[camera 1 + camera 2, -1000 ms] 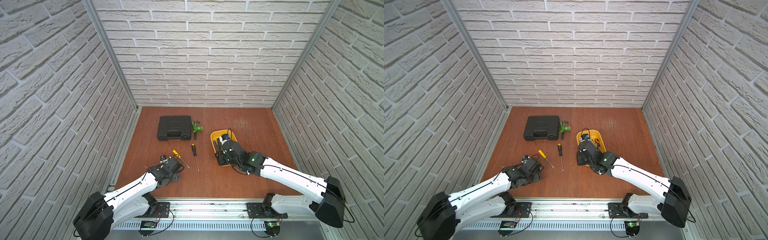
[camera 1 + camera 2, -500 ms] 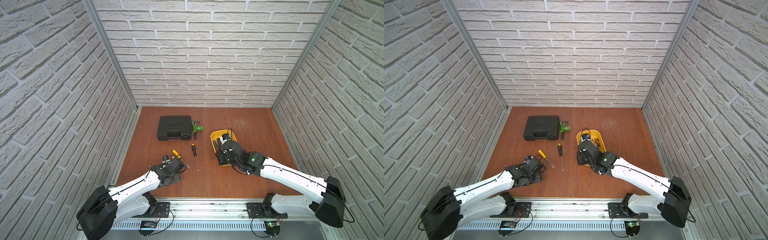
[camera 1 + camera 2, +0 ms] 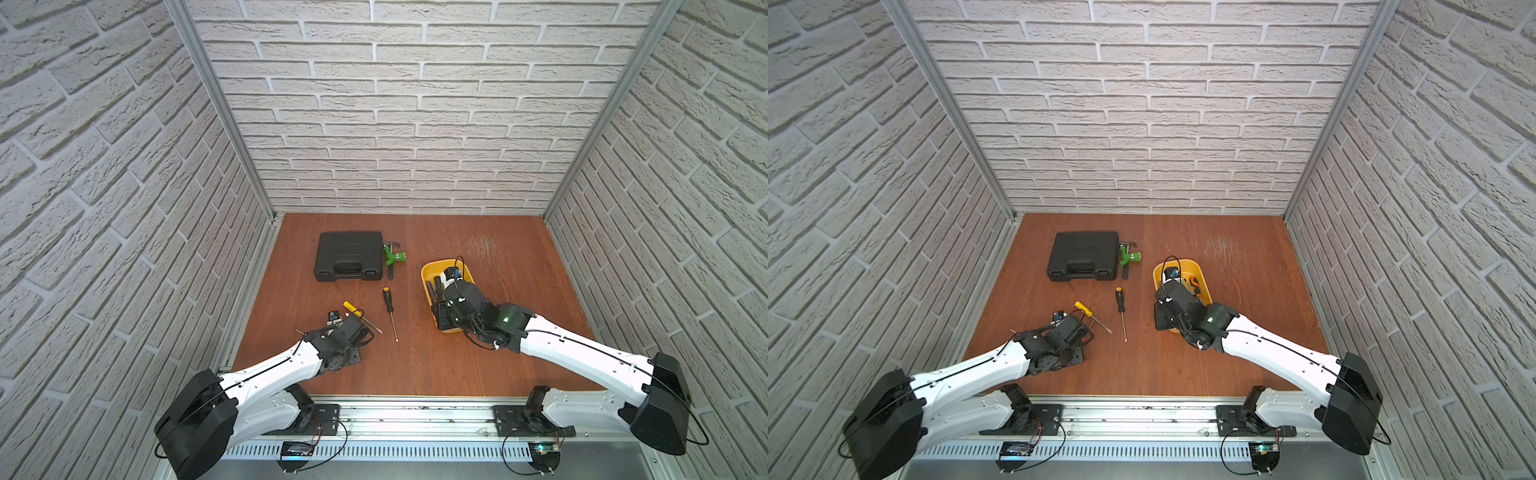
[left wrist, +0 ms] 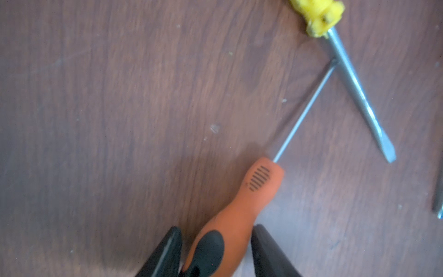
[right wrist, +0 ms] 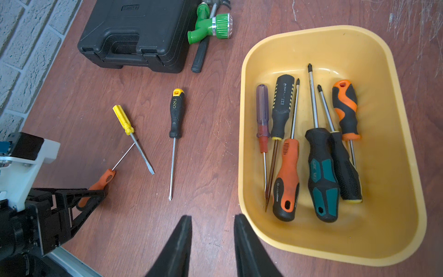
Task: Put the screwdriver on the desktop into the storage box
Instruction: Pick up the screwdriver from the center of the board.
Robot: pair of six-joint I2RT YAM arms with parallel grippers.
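Three screwdrivers lie on the desktop (image 3: 415, 365). They are an orange-handled one (image 4: 239, 211), a yellow-handled one (image 5: 123, 120) and a black-handled one (image 5: 176, 112). My left gripper (image 4: 217, 229) is low over the orange handle with a jaw on each side. One jaw is against the handle and a thin gap shows at the other. The thin shaft's tip touches the yellow one's shaft. The yellow storage box (image 5: 383, 167) holds several screwdrivers. Beside the box's near corner, my right gripper (image 5: 213, 217) is open over bare wood and holds nothing.
A black tool case (image 3: 348, 255) sits at the back left, with a green hose nozzle (image 3: 394, 257) and a hammer beside it. Brick-pattern walls close in three sides. A pale scratched patch (image 3: 482, 245) lies behind the box.
My left arm has stayed over the orange handle, and its jaws have narrowed around it. The right arm has stayed still.
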